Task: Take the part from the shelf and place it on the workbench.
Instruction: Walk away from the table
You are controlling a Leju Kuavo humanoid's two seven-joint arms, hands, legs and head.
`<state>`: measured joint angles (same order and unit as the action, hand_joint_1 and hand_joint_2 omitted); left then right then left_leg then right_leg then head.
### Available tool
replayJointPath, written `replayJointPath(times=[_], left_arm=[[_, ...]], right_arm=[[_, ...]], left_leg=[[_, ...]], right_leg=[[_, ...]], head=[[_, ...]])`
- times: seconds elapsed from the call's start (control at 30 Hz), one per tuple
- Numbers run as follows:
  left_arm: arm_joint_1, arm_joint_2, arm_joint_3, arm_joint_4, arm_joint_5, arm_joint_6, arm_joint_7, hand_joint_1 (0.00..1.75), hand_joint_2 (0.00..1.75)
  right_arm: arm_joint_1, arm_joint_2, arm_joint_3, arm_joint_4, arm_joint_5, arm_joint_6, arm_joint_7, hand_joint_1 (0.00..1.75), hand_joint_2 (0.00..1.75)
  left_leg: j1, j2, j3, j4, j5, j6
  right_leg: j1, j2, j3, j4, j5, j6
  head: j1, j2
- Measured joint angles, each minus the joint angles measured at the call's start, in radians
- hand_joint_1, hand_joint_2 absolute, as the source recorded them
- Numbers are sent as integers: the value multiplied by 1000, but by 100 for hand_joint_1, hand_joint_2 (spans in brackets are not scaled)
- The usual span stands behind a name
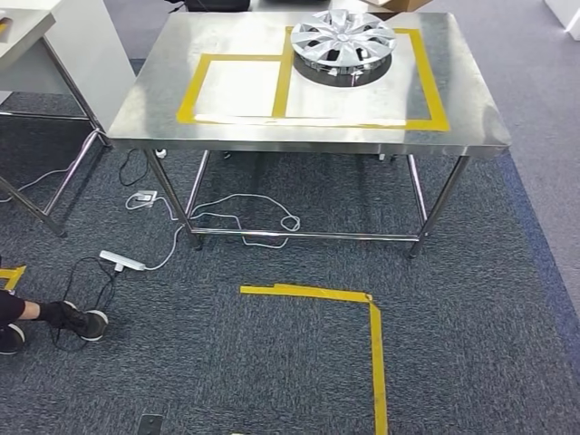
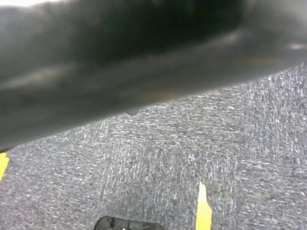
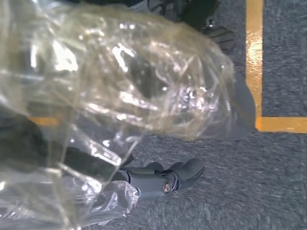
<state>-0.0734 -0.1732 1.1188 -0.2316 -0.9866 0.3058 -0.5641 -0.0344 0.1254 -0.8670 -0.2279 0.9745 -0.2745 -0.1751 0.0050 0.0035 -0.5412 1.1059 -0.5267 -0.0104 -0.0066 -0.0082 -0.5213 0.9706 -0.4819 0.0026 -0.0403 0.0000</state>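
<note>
A silver wheel cover (image 1: 343, 41) lies flat on the steel workbench (image 1: 226, 136), inside the right-hand yellow taped rectangle at the far side. In the right wrist view my right hand (image 3: 152, 110) hangs over the carpet, wrapped in crinkled clear plastic. Its fingers stretch out under the wrap, its grey thumb (image 3: 181, 175) sticks out apart from them, and nothing lies between them. A dark blurred mass (image 2: 126, 62) crosses the left wrist view above the carpet; I cannot make out the left hand's fingers in it.
Yellow tape (image 1: 372, 349) marks a corner on the grey carpet in front of the bench. White cables (image 1: 239, 213) and a power strip (image 1: 121, 262) lie under and left of it. A person's shoes (image 1: 82, 322) rest at the left. A second table (image 1: 41, 54) stands at the back left.
</note>
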Motion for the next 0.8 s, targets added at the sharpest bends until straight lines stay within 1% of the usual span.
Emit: replayJointPath(times=[0.03, 0.07, 0.1, 0.17, 0.2, 0.23, 0.27, 0.33, 0.37, 0.4, 0.43, 0.47, 0.5, 0.53, 0.57, 0.6, 0.63, 0.67, 0.7, 0.73, 0.77, 0.8], left_arm=[[0, 0, 0, 0, 0, 0, 0, 0, 0], [0, 0, 0, 0, 0, 1, 0, 0, 0], [0, 0, 0, 0, 1, 1, 0, 0, 0], [0, -1, 0, 0, 1, 1, 0, 0, 0], [-1, -1, 0, 0, 1, 1, 0, 0, 0], [-2, -2, 0, 0, 2, 1, 0, 0, 0], [-2, -2, 0, 0, 2, 1, 0, 0, 0], [-2, -3, 0, 0, 2, 1, 0, 0, 0], [-1, -4, 0, 0, 2, 1, 0, 0, 0], [-1, -4, 0, 0, 2, 1, 0, 0, 0], [-1, -4, 0, 0, 2, 1, 0, 0, 0], [-1, -5, 0, 0, 2, 1, 0, 0, 0], [-1, -5, 1, 0, 2, 2, 0, 0, 0], [-1, -6, 1, 0, 2, 2, 0, 0, 0], [-2, -7, 1, 0, 2, 2, 0, 0, 0], [-2, -8, 1, 0, 2, 3, 0, 0, 0], [-2, -9, 1, 0, 2, 4, 0, 0, 0], [-2, -9, 1, 0, 2, 6, 1, 0, 0], [-1, -8, 2, 0, 2, 8, 1, 0, 0], [1, -8, 2, 0, 2, 10, 1, 0, 0], [3, -8, 4, 0, 3, 11, 1, 0, 0], [3, -8, 6, 0, 4, 12, 1, 0, 0]], right_arm=[[-1, 1, 0, 1, 0, 0, 0, 0, 0], [-2, 2, 1, 1, 0, 0, 0, 0, 0], [-2, 4, 1, 2, 1, 1, 0, 0, 0], [-2, 5, 2, 2, 1, 1, 0, 0, 0], [-2, 5, 2, 2, 1, 2, 1, 0, 0], [-1, 5, 2, 2, 1, 2, 1, 0, 0], [-1, 5, 2, 3, 1, 2, 1, 0, 0], [-1, 5, 3, 3, 1, 2, 1, 0, 0], [-1, 5, 3, 3, 1, 2, 1, 0, 0], [0, 5, 3, 4, 2, 2, 1, 0, 0], [0, 5, 4, 4, 2, 2, 1, 0, 0], [0, 5, 4, 5, 2, 2, 1, 0, 0], [-2, 5, 4, 5, 2, 2, 1, 0, 0], [-4, 5, 4, 5, 2, 3, 1, 0, 0], [-6, 5, 4, 5, 1, 4, 1, 0, 0], [-8, 5, 4, 5, 0, 6, 1, 0, 0], [-8, 5, 4, 5, -1, 9, 1, 0, 0], [-7, 5, 4, 6, -2, 12, 1, 0, 0], [-6, 6, 4, 6, -3, 14, 0, 0, 0], [-5, 6, 4, 7, -4, 14, -1, 0, 0], [-5, 7, 4, 8, -6, 11, -3, 0, 0], [-5, 7, 4, 8, -8, 7, -6, 0, 0]], left_leg=[[-1, -1, 32, -56, 15, 5], [-3, -1, 49, -92, 20, 10], [-4, -2, 54, -106, 17, 14], [-3, -1, 47, -116, 22, 22], [0, 0, 42, -120, 27, 30], [2, 2, 35, -124, 33, 38], [3, 3, 27, -126, 40, 46], [0, 4, 6, -125, 55, 53], [-1, 5, -5, -124, 63, 53], [-3, 5, -15, -123, 72, 53], [-4, 5, -25, -123, 79, 52], [-4, 5, -33, -122, 87, 50], [-5, 5, -40, -121, 94, 47], [-6, 5, -46, -120, 100, 43], [-8, 5, -51, -119, 107, 38], [-9, 6, -55, -118, 114, 33], [-10, 6, -57, -119, 121, 28], [-10, 6, -60, -116, 124, 23], [-10, 5, -64, -108, 115, 18], [-9, 4, -70, -88, 88, 13], [-8, 3, -80, -50, 45, 8], [-6, 2, -93, 6, -8, 2]], right_leg=[[1, 0, -7, 7, 1, 3], [2, 1, -13, 11, 4, 8], [3, 1, -18, 14, 9, 14], [3, 1, -27, 18, 14, 28], [3, 2, -35, 26, 3, 34], [4, 3, -48, 50, -21, 38], [3, 4, -66, 93, -58, 41], [2, 5, -112, 226, -138, 46], [2, 5, -126, 281, -160, 48], [2, 5, -125, 306, -159, 48], [2, 5, -103, 288, -137, 47], [2, 5, -64, 234, -105, 46], [2, 5, -13, 157, -78, 42], [3, 6, 37, 80, -64, 40], [4, 6, 72, 22, -61, 37], [5, 7, 88, -12, -64, 34], [6, 7, 90, -23, -65, 32], [4, 6, 82, -24, -60, 25], [3, 4, 73, -24, -54, 17], [1, 2, 66, -25, -45, 7], [-1, 0, 57, -26, -36, -1], [0, -1, 46, -25, -27, -6]], head=[[0, 0], [1, 0], [1, 0], [1, 0], [2, 0], [4, 0], [6, 0], [9, 0], [9, 0], [8, 0], [8, 0], [8, 0], [9, 0], [9, 0], [8, 0], [8, 0], [7, 0], [8, 0], [8, 0], [6, 0], [4, 0], [2, 0]])
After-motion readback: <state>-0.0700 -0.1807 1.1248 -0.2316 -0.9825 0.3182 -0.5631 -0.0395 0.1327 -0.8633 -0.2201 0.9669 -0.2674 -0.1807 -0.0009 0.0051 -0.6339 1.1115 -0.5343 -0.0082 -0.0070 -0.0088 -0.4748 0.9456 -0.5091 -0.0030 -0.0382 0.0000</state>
